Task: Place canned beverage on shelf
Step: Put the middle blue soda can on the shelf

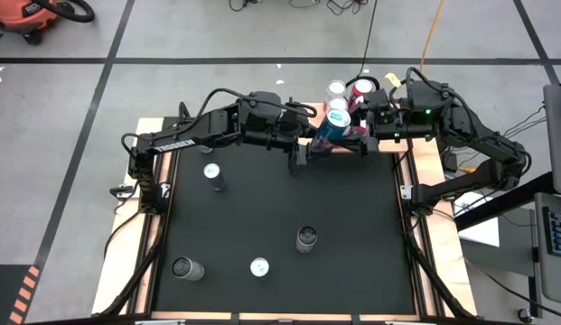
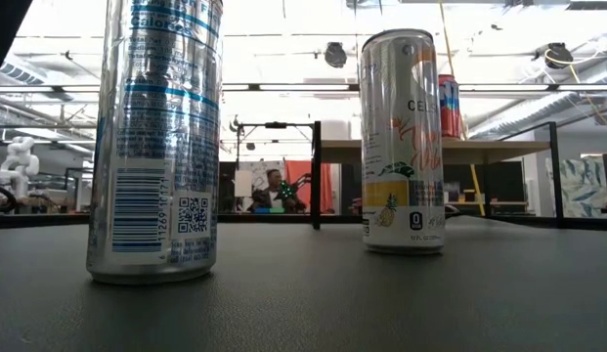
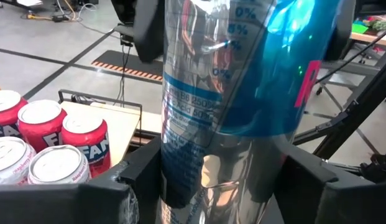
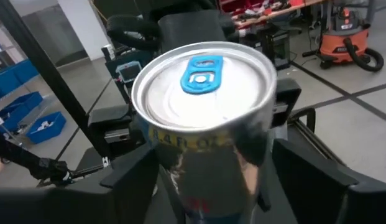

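Observation:
A tall blue-and-silver can (image 1: 334, 126) with a blue tab (image 4: 202, 70) hangs tilted over the table's far edge, between both grippers. My left gripper (image 1: 309, 147) is shut on its lower body and my right gripper (image 1: 354, 137) is opening around its upper body. Just beyond stands the shelf (image 3: 121, 127), a light-wood board on a black frame; red cans (image 3: 53, 140) stand on it. They also show in the high view (image 1: 350, 88). The low view shows the shelf (image 2: 479, 149) far off, with one red can (image 2: 448, 106). My left gripper pinches the can's lower silver body (image 3: 208, 180) between its two fingers (image 3: 140, 177), which lie across the can, coming from the table's left. The can is clear of the table and tilted. My right gripper has let go of the can's upper body (image 4: 208, 168), just under the rim, its two fingers (image 4: 298, 174) loose on either side. It comes from the table's right, across the can. The can's top faces its wrist camera.
Several loose cans stand on the black table top: one at the left (image 1: 214, 175), one in the middle (image 1: 306, 238), two near the front (image 1: 187, 268) (image 1: 259, 267). In the low view a silver can (image 2: 156, 137) and a pale can (image 2: 403, 142) stand close.

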`<state>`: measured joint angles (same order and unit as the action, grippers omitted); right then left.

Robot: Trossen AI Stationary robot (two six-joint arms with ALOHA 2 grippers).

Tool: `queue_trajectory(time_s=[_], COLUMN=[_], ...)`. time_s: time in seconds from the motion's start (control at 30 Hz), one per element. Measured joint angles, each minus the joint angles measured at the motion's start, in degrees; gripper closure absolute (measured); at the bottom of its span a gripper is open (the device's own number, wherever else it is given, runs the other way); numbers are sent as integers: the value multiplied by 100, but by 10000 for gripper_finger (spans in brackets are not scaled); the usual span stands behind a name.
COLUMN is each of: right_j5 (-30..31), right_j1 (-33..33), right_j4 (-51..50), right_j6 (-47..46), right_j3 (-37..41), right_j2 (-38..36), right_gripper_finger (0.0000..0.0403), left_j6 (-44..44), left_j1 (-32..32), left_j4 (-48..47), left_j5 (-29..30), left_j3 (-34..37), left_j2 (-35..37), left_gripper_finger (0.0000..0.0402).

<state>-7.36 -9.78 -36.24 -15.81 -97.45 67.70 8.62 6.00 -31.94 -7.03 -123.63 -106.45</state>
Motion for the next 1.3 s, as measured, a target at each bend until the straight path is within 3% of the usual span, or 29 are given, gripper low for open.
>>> queue_trajectory(time_s=[0.27, 0.47, 0.83, 1.1, 1.3], right_j5=[169, 416, 411, 418, 427], right_j1=[0, -2, -2, -2, -7], right_j4=[571, 1411, 1833, 1548, -43], right_j6=[229, 468, 752, 683, 380], right_j3=[0, 0, 0, -187, -1313], right_j2=[-198, -129, 34, 65, 471], right_gripper_finger=[65, 63, 64, 88, 89], left_j6=[289, 308, 310, 284, 251], left_j1=[-2, -2, 11, 27, 31], left_j4=[519, 1242, 1248, 1164, 1146], left_j5=[-2, 4, 247, 269, 278], left_j3=[0, 0, -2, -2, -2], left_j2=[0, 0, 0, 2, -48], left_gripper_finger=[165, 165, 165, 165, 165])
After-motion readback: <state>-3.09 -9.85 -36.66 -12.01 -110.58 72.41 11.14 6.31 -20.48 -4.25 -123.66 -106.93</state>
